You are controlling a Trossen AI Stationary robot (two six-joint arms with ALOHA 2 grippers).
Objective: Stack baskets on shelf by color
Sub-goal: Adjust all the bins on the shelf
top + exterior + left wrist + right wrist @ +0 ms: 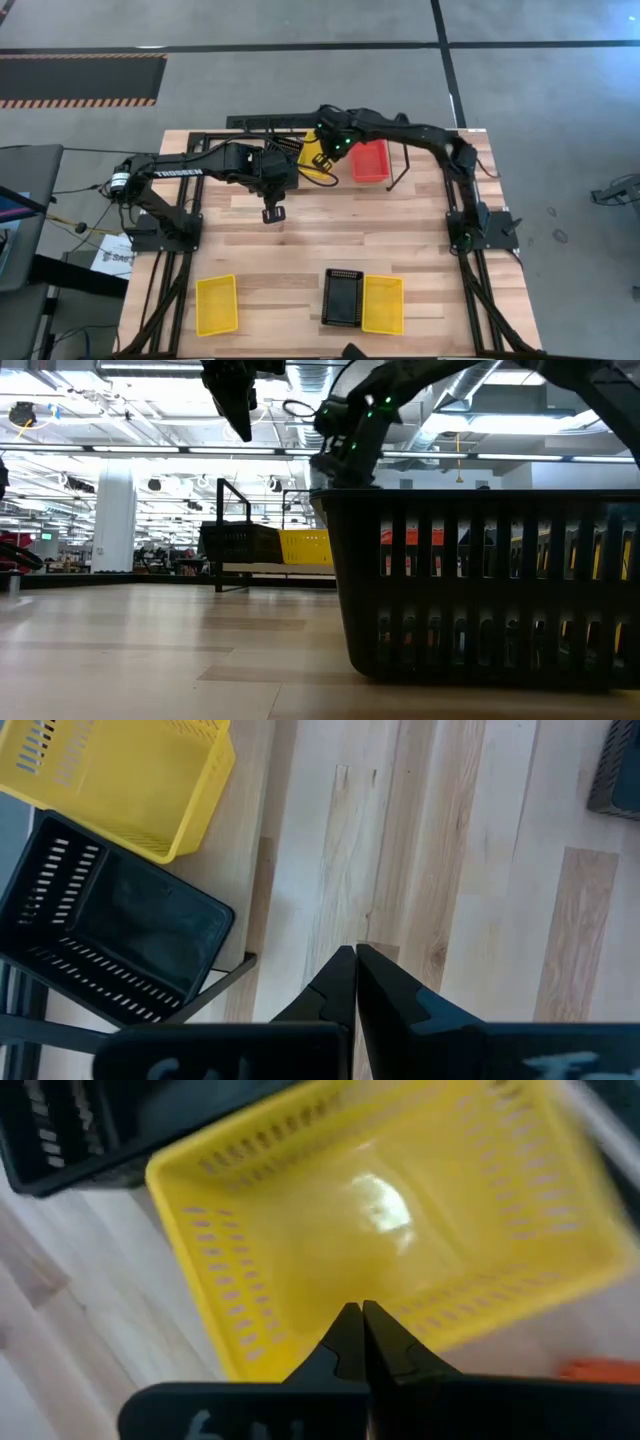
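Right hand (361, 1312), closed and empty, hovers over the yellow basket (400, 1230); light, stiff, slippery mesh plastic, best pinched at its rim.

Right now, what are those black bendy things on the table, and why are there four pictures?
They are two robot arms. One camera looks down from above, one sits at table height, and one rides on each arm's wrist. The left tool hangs shut and empty over the wooden table. The right tool is shut and empty too, above a yellow basket at the shelf, beside a red-orange basket. Near the front edge wait a yellow basket, a black basket and another yellow one.
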